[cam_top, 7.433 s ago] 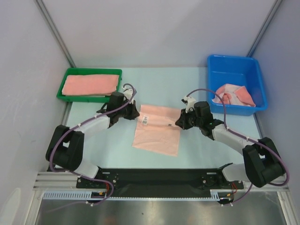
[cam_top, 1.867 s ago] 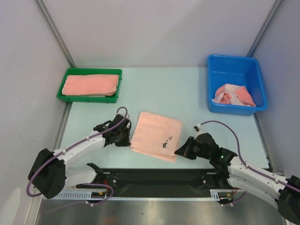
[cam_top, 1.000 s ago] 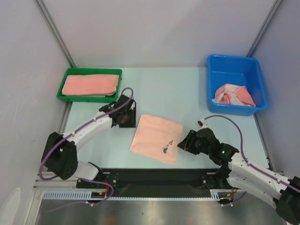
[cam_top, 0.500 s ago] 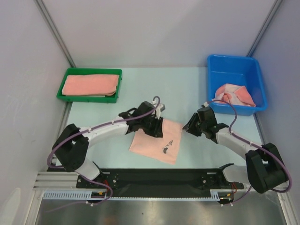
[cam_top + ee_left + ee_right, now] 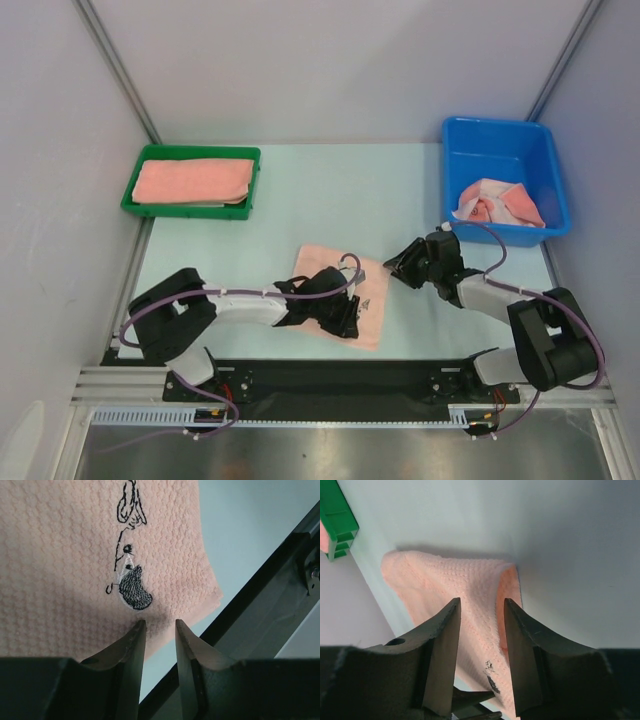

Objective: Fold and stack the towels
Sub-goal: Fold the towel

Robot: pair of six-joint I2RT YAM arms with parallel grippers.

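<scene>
A folded peach towel (image 5: 322, 260) with a small dark motif (image 5: 131, 582) lies on the table in front of the arm bases. My left gripper (image 5: 348, 320) hovers over its near right corner, jaws (image 5: 158, 625) a narrow gap apart and holding nothing. My right gripper (image 5: 398, 268) sits just off the towel's far right corner, open (image 5: 481, 603), with the towel (image 5: 470, 595) seen between its fingers but not gripped. A flat pink towel (image 5: 192, 180) lies in the green tray (image 5: 135, 205). Crumpled pink and white towels (image 5: 497, 203) sit in the blue bin (image 5: 500, 140).
The green tray stands at the back left, the blue bin at the back right. A black base rail (image 5: 340, 378) runs along the near table edge, close to the towel's front corner. Grey walls enclose the table on three sides.
My left arm has swung from the towel's far left corner across the towel to its near right corner. My right gripper has moved up from the front edge to the towel's far right corner.
</scene>
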